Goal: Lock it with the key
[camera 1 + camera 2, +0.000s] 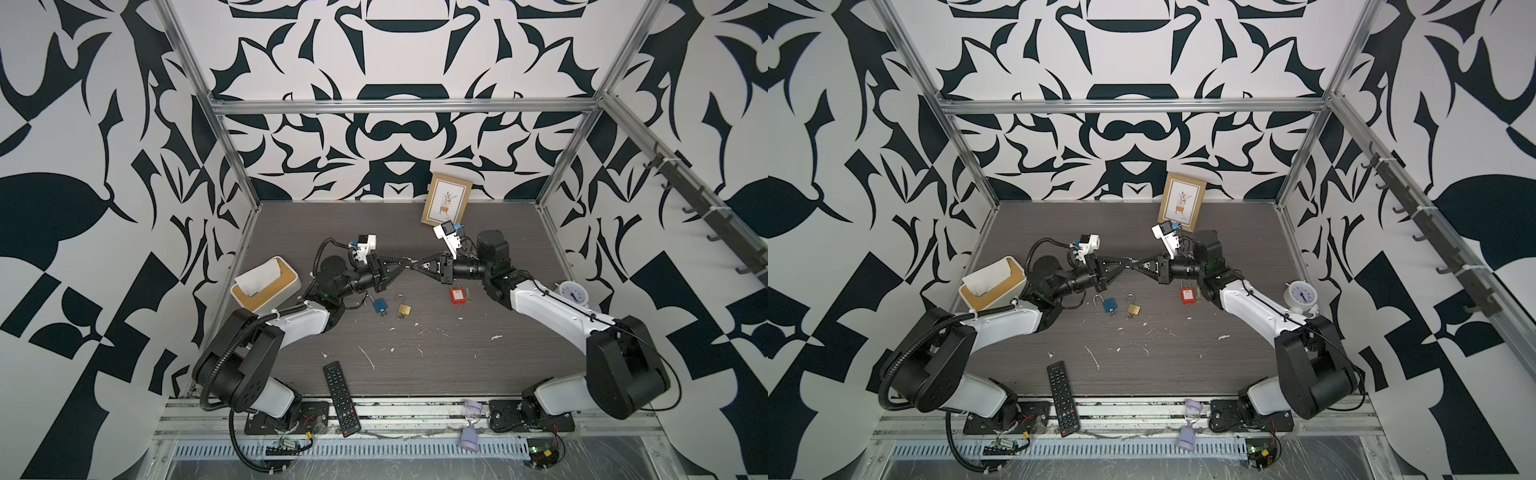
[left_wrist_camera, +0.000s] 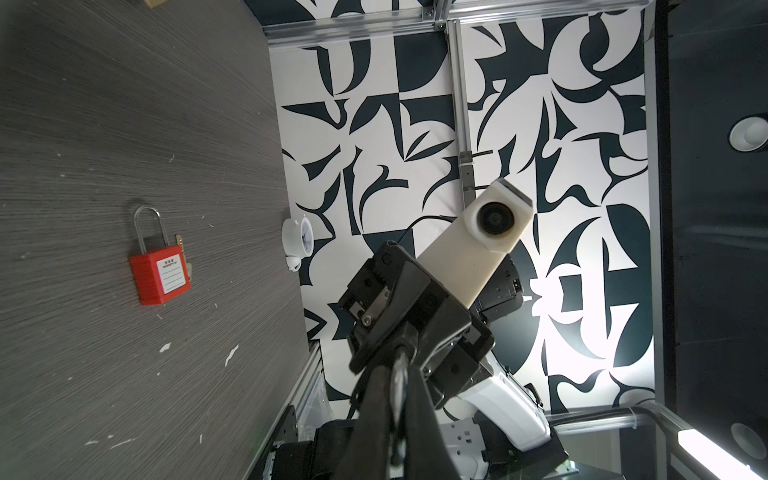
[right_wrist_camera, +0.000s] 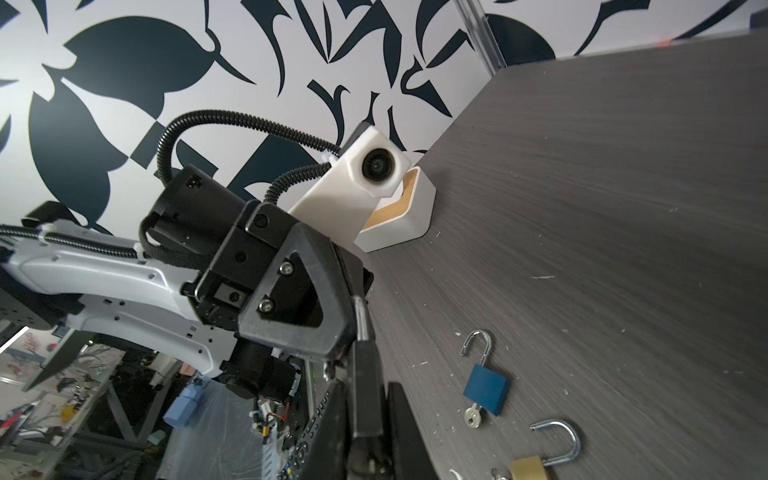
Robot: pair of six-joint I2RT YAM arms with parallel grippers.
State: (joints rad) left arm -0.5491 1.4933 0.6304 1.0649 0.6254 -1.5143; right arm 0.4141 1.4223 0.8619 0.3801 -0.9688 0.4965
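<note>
My two grippers meet tip to tip in mid-air over the middle of the table. The right gripper (image 3: 368,399) is shut on a dark padlock body (image 3: 365,386), and a silver bar (image 3: 360,316) runs from it toward the left gripper (image 1: 404,263). A thin silvery piece (image 2: 398,386) is clamped in the shut left gripper; whether it is a key or the shackle is unclear. On the table lie a red padlock (image 1: 456,296) with its shackle closed, and a blue padlock (image 1: 379,306) and a brass padlock (image 1: 404,309) with open shackles and keys in them.
A tissue box (image 1: 266,282) stands at the left and a picture frame (image 1: 446,205) leans on the back wall. A white clock (image 1: 573,293) sits at the right. A remote (image 1: 340,399) and a purple hourglass (image 1: 471,424) lie at the front edge.
</note>
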